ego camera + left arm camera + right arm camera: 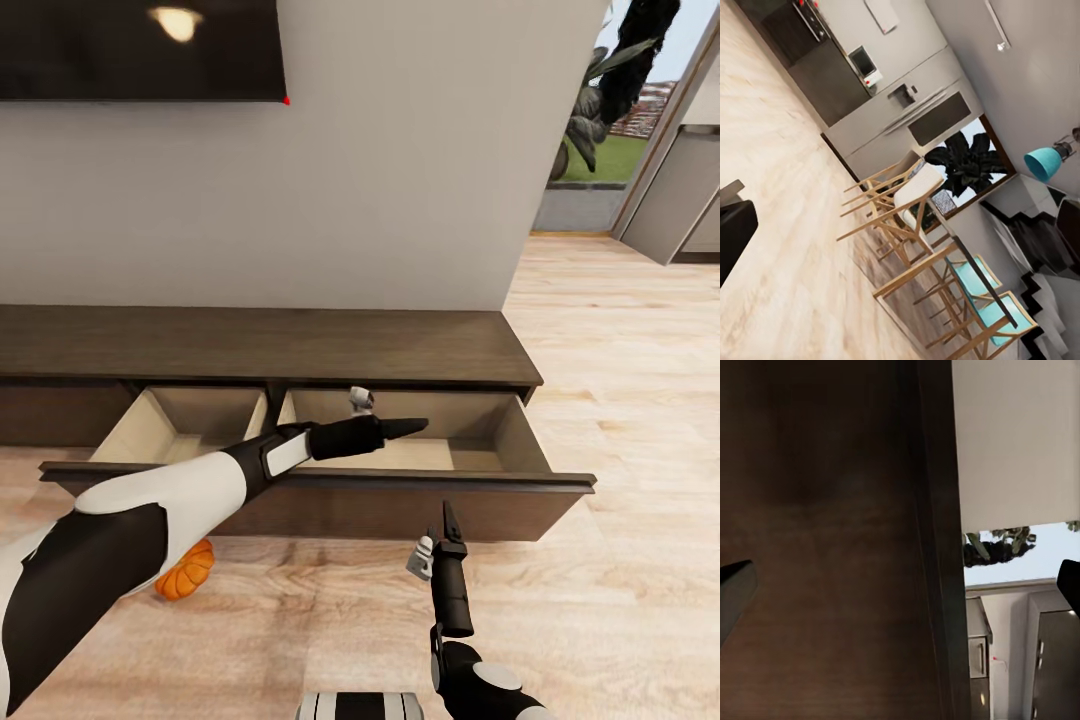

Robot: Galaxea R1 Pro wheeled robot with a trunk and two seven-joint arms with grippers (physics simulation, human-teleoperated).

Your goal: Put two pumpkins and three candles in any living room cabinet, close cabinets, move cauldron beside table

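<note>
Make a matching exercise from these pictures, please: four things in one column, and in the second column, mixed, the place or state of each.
Things:
1. pumpkin
2. cabinet drawer
3. left gripper
4. right gripper

Places or states:
a. pulled open, pale inside
b. on the wooden floor, partly behind the left arm
c. reaching over the open drawer
d. in front of the drawer's dark front, pointing at it

Pairs: 1-b, 2-a, 3-c, 4-d
</note>
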